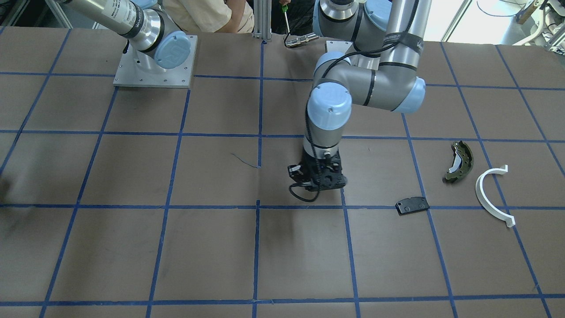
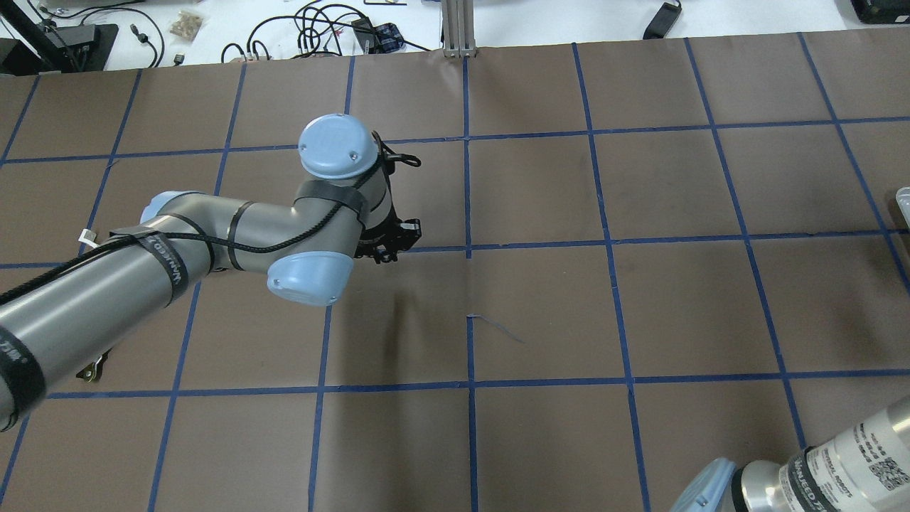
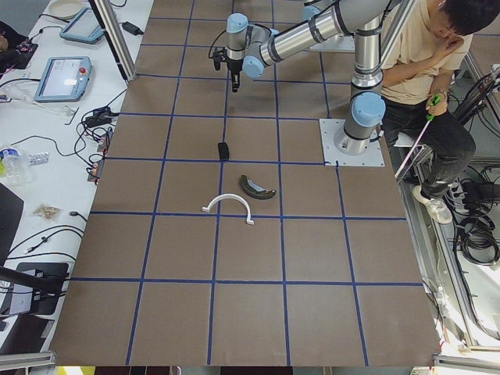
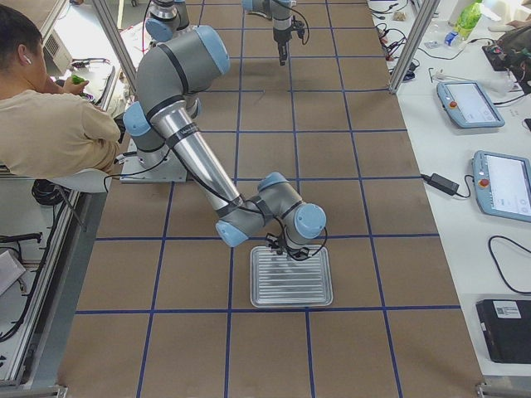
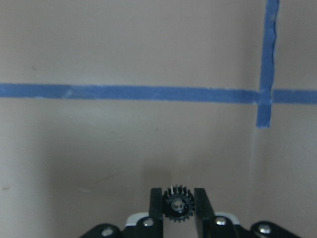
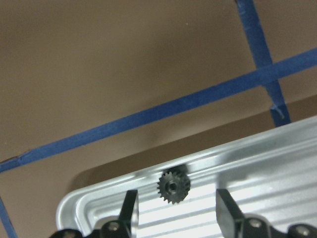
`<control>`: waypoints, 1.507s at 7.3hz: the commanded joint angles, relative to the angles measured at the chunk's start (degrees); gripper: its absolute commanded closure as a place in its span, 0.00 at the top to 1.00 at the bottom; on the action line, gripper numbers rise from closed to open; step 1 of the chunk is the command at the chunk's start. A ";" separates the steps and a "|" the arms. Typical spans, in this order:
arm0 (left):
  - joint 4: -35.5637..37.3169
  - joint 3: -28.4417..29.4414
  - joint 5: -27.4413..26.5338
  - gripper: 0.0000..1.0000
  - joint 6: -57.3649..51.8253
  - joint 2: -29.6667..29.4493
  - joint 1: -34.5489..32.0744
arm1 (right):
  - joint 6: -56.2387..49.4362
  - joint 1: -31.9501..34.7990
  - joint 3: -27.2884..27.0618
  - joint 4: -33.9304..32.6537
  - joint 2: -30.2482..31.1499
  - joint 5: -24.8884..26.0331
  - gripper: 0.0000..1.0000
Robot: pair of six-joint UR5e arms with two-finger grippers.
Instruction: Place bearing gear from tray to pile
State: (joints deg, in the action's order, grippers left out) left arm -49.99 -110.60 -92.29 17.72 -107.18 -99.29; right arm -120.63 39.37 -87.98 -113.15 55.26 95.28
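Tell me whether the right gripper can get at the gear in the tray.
Probably yes. The right gripper hangs open right over the gear, one finger either side, with nothing between. The tray rim close beside it might crowd the grasp.

The table is covered in brown paper, crossed by blue tape lines that divide it into large squares; the paper shows faint scuffs and a crease along the middle. An aluminium post rises at the table's far edge in the overhead view, with a white surface behind it strewn with black cables. Along one long side runs a white bench carrying a teach pendant, loose leads and a clear bottle. On the opposite side the grey floor holds a coiled cable bundle. Lighting is even and soft, with washed-out brightness beyond one corner.
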 commanded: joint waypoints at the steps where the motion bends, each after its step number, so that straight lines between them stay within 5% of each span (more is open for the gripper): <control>1: -6.84 -1.19 -5.24 0.00 -15.52 3.37 13.18 | 0.04 0.00 -0.18 0.03 -0.06 -0.18 0.62; 3: -6.44 -3.21 -7.28 0.00 -27.43 4.00 19.98 | 0.04 0.00 -0.27 0.03 -0.15 -0.09 0.59; 4: -6.00 -4.27 -6.94 0.00 -34.35 3.91 24.71 | 0.04 0.00 -0.27 0.03 -0.15 0.00 0.47; 6: -4.25 -4.89 -7.11 0.00 -44.03 2.86 30.89 | 0.13 0.00 -0.27 0.03 -0.15 0.08 0.04; 11: -2.48 -6.21 -6.94 0.03 -45.94 1.71 31.97 | 0.31 0.35 3.59 0.91 1.25 2.37 0.00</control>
State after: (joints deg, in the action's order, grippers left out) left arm -52.59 -116.70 -99.16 -28.21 -105.01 -67.38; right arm -120.53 39.44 -85.94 -112.66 56.04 97.68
